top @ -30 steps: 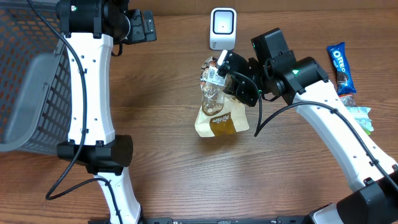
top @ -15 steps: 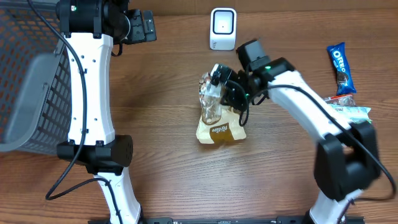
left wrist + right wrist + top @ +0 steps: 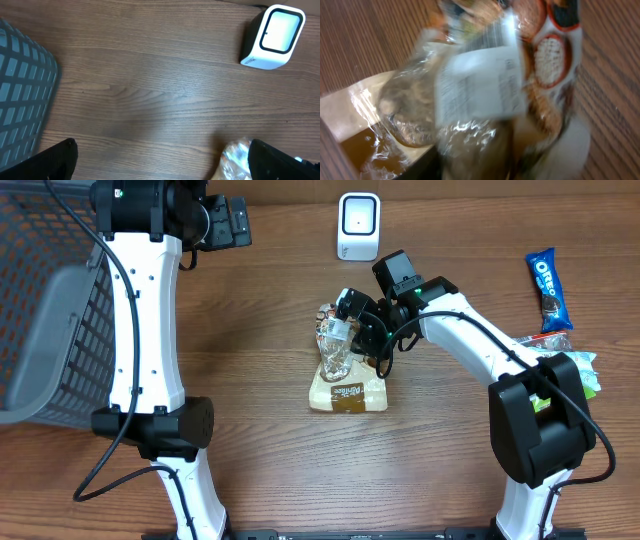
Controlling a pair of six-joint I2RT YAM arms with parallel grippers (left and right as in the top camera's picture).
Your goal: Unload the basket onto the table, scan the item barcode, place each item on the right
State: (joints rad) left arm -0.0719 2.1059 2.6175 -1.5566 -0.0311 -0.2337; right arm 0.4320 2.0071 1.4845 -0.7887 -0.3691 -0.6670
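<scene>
The item is a clear snack bag with a tan base, resting on the wood table below the white barcode scanner. My right gripper is at the bag's crinkled top end. The right wrist view is blurred and filled by the bag, with its white label facing the camera; how the jaws stand on it is unclear. Raised at the back left, my left gripper is open, its fingertips wide apart over bare wood. The left wrist view also catches the scanner and a corner of the bag.
A grey wire basket fills the left side, and its edge shows in the left wrist view. A blue Oreo bar and other packets lie at the right edge.
The right gripper has swung down and left from in front of the scanner, bringing the bag lower until it rests on the table. The left arm has not moved.
</scene>
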